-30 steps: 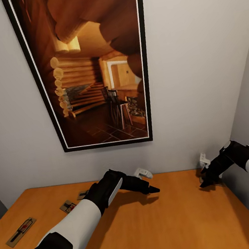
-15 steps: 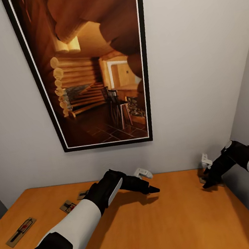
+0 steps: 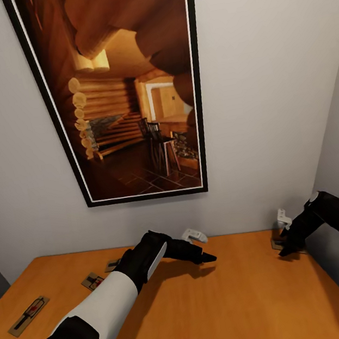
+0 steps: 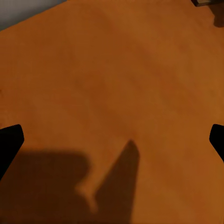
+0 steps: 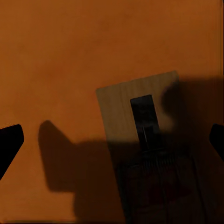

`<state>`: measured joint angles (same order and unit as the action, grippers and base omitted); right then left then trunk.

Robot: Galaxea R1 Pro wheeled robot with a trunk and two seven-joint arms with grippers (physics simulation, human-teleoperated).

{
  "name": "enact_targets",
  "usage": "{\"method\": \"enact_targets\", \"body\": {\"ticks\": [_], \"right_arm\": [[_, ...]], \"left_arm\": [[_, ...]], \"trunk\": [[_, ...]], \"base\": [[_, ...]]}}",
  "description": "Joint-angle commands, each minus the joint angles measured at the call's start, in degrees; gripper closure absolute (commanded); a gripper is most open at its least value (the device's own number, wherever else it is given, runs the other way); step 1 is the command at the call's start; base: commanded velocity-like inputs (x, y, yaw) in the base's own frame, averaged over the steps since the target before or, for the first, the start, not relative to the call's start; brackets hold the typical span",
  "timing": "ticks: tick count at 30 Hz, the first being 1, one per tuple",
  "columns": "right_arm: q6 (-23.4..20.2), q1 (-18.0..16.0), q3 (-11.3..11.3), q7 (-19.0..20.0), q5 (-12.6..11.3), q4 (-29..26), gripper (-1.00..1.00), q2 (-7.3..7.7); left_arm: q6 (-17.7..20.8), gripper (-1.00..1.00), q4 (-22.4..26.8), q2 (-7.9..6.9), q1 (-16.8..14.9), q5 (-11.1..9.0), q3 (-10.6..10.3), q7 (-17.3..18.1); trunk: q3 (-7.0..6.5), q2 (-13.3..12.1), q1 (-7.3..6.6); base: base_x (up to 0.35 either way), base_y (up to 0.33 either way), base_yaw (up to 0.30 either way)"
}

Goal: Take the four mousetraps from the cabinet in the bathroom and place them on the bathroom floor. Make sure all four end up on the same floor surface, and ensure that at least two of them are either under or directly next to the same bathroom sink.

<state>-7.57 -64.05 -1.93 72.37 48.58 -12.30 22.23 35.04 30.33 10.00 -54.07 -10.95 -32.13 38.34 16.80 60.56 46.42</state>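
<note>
No readable labels. I'm holding the right end effector (image 5: 112, 135) released over a mousetrap (image 5: 147, 140) lying on the cabinet (image 3: 225, 303) surface; left end effector (image 4: 112, 140) also released.

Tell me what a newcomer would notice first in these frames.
A tall framed picture of a log-cabin interior dominates the wall above the orange-brown cabinet. Both black-and-white arms reach over its top; the right gripper hovers above a mousetrap near the corner, jaws open, while more mousetraps lie at the left.
</note>
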Motion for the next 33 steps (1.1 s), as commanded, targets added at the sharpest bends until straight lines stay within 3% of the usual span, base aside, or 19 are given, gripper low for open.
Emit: {"method": "enact_targets", "body": {"ticks": [1,33], "right_arm": [[-0.6,0.0,-0.2,0.2,-0.2,-0.1,-1.0,0.15],[-0.6,0.0,-0.2,-3.0,-0.1,-0.1,-1.0,0.96]], "left_arm": [[0.5,-1.0,0.0,0.0,-0.1,-0.5,-0.1,-0.1],[0.4,-1.0,0.0,0.0,-0.1,-0.5,-0.1,-0.2]], "trunk": [[0.08,0.1,0.01],[0.08,0.1,0.01]], "base": [[0.0,0.0,0.0],[0.0,0.0,0.0]]}}
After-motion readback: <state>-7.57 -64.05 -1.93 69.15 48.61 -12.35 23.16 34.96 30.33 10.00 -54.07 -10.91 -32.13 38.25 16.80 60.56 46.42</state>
